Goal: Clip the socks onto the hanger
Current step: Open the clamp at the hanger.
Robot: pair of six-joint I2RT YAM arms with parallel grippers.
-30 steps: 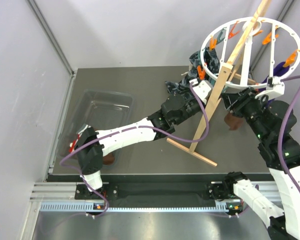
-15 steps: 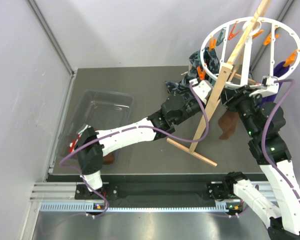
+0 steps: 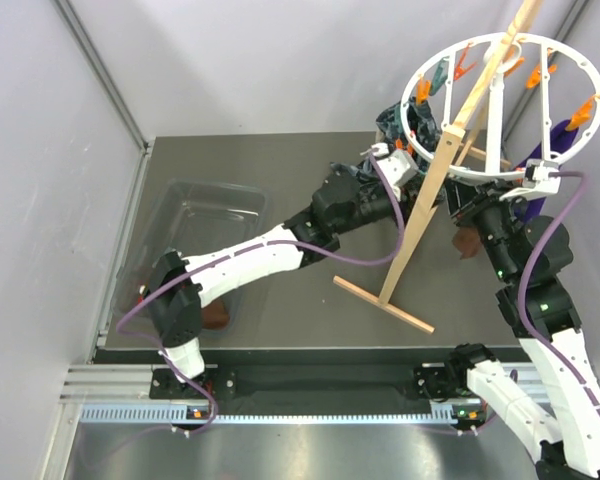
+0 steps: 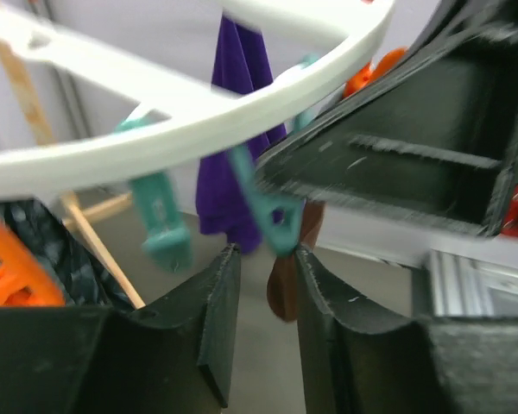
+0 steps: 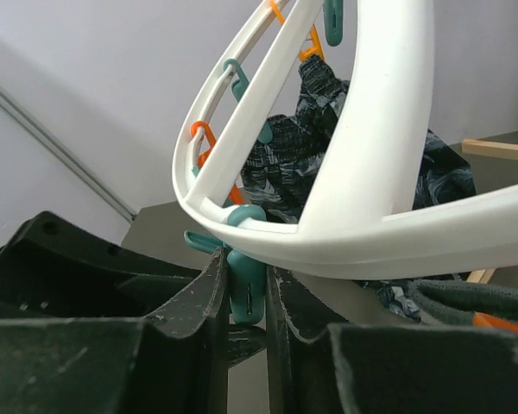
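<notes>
The hanger, a white ring with orange and teal clips, stands tilted on a wooden pole at the back right. My right gripper is under its near rim, and in the right wrist view it is shut on a teal clip. A dark brown sock hangs just below that gripper. My left gripper reaches to the ring's left edge. In its own view the left gripper is open. The brown sock shows through its gap, under another teal clip.
A dark-blue patterned cloth lies behind the left arm. A purple sock hangs from the ring's far side. A transparent bin sits at the left with a red scrap and something brown near it. The stand's foot board crosses the middle.
The right gripper closed onto the teal clip after shifting under the rim. The brown sock swung left, then back. The left gripper stayed near the ring and its jaws widened.
</notes>
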